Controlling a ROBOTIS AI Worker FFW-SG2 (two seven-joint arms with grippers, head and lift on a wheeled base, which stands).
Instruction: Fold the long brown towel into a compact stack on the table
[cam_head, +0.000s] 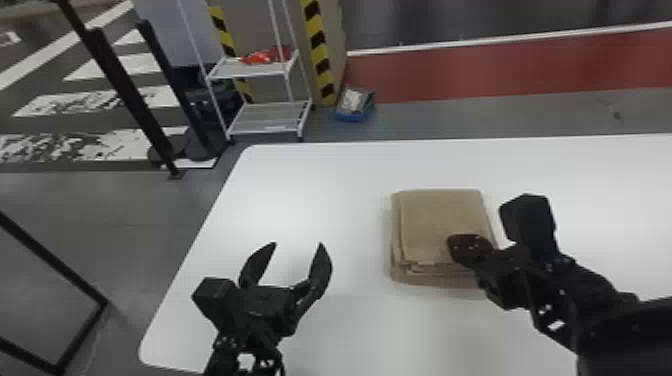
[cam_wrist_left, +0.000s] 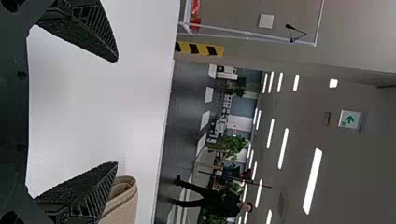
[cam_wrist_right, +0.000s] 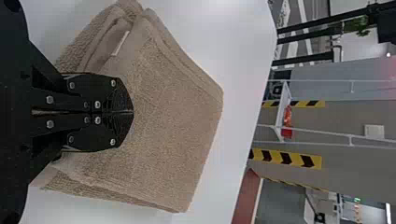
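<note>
Beneath the right pincer lies the towel.

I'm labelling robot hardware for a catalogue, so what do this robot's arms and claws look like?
Both arms are black and angular, with exposed brackets. The left claw has two tapering black fingers, ridged on their sides in the left wrist view. The right claw has flat black finger plates dotted with silvery screws.

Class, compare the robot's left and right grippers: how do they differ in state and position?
The left gripper has its fingers spread apart, while the right gripper has its fingers shut together. The left gripper is over bare table, whereas the right gripper is over the folded towel. Both are black.
</note>
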